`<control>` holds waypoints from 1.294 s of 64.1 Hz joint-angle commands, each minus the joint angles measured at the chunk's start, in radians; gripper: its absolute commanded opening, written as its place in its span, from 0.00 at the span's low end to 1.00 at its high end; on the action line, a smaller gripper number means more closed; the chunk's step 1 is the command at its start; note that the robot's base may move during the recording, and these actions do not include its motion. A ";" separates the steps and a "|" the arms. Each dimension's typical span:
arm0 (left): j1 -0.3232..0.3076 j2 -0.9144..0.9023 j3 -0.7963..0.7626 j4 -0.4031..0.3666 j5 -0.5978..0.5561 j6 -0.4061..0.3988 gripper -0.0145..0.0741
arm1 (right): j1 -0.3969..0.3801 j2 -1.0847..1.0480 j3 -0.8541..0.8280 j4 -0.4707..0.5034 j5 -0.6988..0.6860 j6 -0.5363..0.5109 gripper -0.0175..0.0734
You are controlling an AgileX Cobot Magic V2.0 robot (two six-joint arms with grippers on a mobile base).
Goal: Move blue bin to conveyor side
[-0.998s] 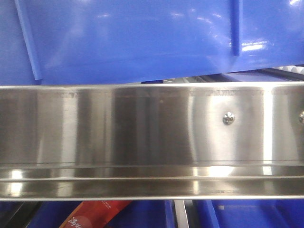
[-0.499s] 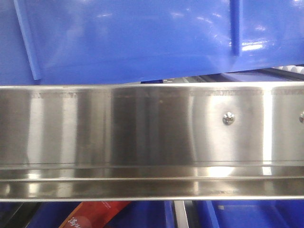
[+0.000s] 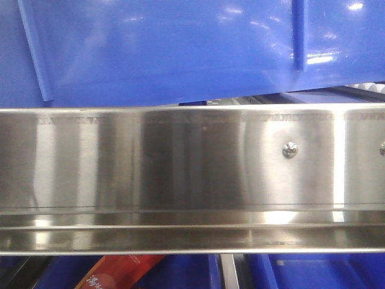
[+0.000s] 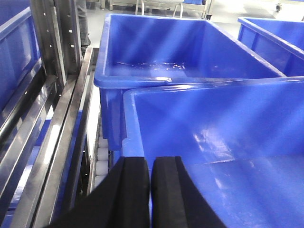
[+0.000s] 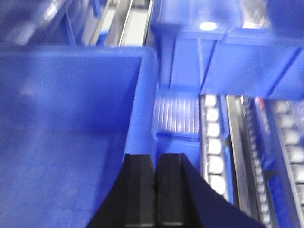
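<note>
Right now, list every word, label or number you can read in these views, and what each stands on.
None can be read.
On the red packet below the steel rail, front view: white characters, cut off and too blurred to read.
On the blue bin: no lettering shows.

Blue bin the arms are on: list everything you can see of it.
The blue bin is glossy royal-blue plastic, open-topped, visibly empty, with smooth walls, slim outer ribs and a thick rolled rim. The left fingers and right fingers pinch opposite walls. A second blue bin stands beyond its far wall; white rollers lie beside it.
</note>
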 commanded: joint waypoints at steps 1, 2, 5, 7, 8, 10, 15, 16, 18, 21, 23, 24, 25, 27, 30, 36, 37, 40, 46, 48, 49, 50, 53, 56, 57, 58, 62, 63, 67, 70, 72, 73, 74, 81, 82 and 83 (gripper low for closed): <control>-0.001 -0.001 -0.010 -0.013 -0.001 -0.002 0.18 | 0.001 0.005 -0.012 -0.012 -0.008 -0.002 0.12; -0.001 -0.001 -0.010 -0.013 0.001 -0.002 0.18 | 0.001 0.005 -0.010 -0.012 -0.008 -0.002 0.13; -0.001 -0.001 -0.010 -0.013 0.004 -0.002 0.18 | 0.001 0.007 -0.008 -0.012 -0.008 -0.002 0.19; -0.001 -0.001 -0.010 -0.013 0.006 -0.002 0.18 | 0.001 0.007 -0.008 -0.012 -0.008 -0.002 0.25; -0.001 -0.001 -0.010 -0.013 0.008 -0.002 0.18 | 0.001 0.009 -0.008 -0.012 -0.008 -0.002 0.29; -0.001 -0.001 -0.010 -0.013 0.010 -0.002 0.18 | 0.001 0.009 -0.008 -0.012 -0.008 -0.002 0.37; -0.001 -0.001 -0.008 -0.013 0.010 -0.002 0.18 | 0.001 0.009 0.004 -0.012 -0.008 -0.002 0.50; -0.001 -0.001 -0.008 -0.013 0.010 -0.002 0.18 | 0.001 0.009 0.008 -0.012 -0.008 -0.002 0.52; -0.001 -0.001 -0.009 -0.013 0.010 -0.002 0.18 | 0.001 0.009 0.016 -0.012 -0.008 -0.002 0.53; -0.001 -0.001 -0.009 -0.013 0.014 -0.002 0.18 | 0.001 0.009 0.033 -0.012 -0.008 -0.002 0.54; -0.001 -0.001 -0.009 -0.013 0.014 -0.002 0.18 | 0.003 0.009 0.046 -0.006 -0.008 -0.002 0.53; -0.001 -0.001 -0.009 -0.013 0.016 -0.002 0.18 | 0.008 0.009 0.054 -0.006 -0.008 -0.002 0.52; -0.001 -0.001 -0.009 -0.013 0.018 -0.002 0.18 | 0.010 0.009 0.060 -0.006 -0.008 -0.002 0.52; -0.001 -0.001 -0.009 -0.013 0.020 -0.002 0.18 | 0.014 0.009 0.074 -0.006 -0.008 -0.002 0.51; -0.001 -0.001 -0.009 -0.013 0.022 -0.002 0.18 | 0.025 0.009 0.090 -0.006 -0.008 -0.002 0.51; -0.001 -0.001 -0.009 -0.013 0.022 -0.002 0.18 | 0.050 0.009 0.100 -0.012 -0.008 -0.002 0.51; -0.001 -0.001 -0.009 -0.013 0.022 -0.002 0.18 | 0.053 0.009 0.100 -0.012 -0.008 -0.002 0.51; -0.001 -0.001 -0.009 -0.013 0.022 -0.002 0.18 | 0.061 0.011 0.100 -0.025 -0.008 -0.002 0.51; -0.001 -0.001 -0.009 -0.013 0.024 -0.002 0.18 | 0.069 0.014 0.100 -0.061 -0.008 -0.002 0.51; -0.001 -0.001 -0.009 -0.013 0.026 -0.002 0.18 | 0.069 0.014 0.100 -0.062 -0.008 -0.002 0.51; -0.001 -0.001 -0.009 -0.013 0.029 -0.002 0.18 | 0.069 0.014 0.100 -0.062 -0.008 -0.002 0.51; -0.001 -0.001 -0.009 -0.013 0.029 -0.002 0.18 | 0.069 0.014 0.100 -0.062 -0.008 -0.002 0.51; -0.001 -0.001 -0.009 -0.013 0.034 -0.002 0.18 | 0.069 0.014 0.100 -0.065 -0.008 -0.002 0.51; -0.001 -0.001 -0.009 -0.013 0.043 -0.002 0.18 | 0.069 0.014 0.105 -0.069 -0.008 -0.002 0.51; -0.001 -0.001 -0.009 -0.013 0.046 -0.002 0.18 | 0.069 0.014 0.107 -0.072 -0.008 -0.002 0.51; -0.001 -0.001 -0.009 -0.013 0.048 -0.002 0.18 | 0.069 0.014 0.112 -0.076 -0.008 0.000 0.51; -0.001 -0.001 -0.009 -0.013 0.063 -0.002 0.18 | 0.069 0.014 0.130 -0.092 -0.008 0.012 0.51; -0.001 -0.001 -0.009 -0.013 0.068 -0.002 0.18 | 0.069 0.014 0.134 -0.092 -0.008 0.015 0.51; -0.001 -0.001 -0.009 -0.013 0.071 -0.002 0.18 | 0.069 0.014 0.151 -0.092 -0.008 0.017 0.51; -0.001 -0.001 -0.009 -0.013 0.071 -0.002 0.18 | 0.071 0.014 0.158 -0.090 -0.008 0.025 0.51; -0.001 -0.001 -0.009 -0.013 0.071 -0.002 0.18 | 0.071 0.014 0.160 -0.090 -0.008 0.024 0.51; -0.001 -0.001 -0.009 -0.013 0.071 -0.002 0.18 | 0.071 0.014 0.160 -0.090 -0.008 0.028 0.51; -0.001 -0.001 -0.009 -0.013 0.071 -0.002 0.18 | 0.071 0.014 0.162 -0.090 -0.008 0.030 0.51; -0.001 -0.001 -0.007 -0.013 0.070 -0.002 0.18 | 0.071 0.014 0.162 -0.090 -0.008 0.035 0.51; -0.001 -0.001 -0.007 -0.013 0.070 -0.002 0.18 | 0.071 0.014 0.162 -0.090 -0.008 0.035 0.51; -0.001 -0.001 -0.007 -0.015 0.070 -0.002 0.18 | 0.071 0.014 0.162 -0.090 -0.008 0.035 0.51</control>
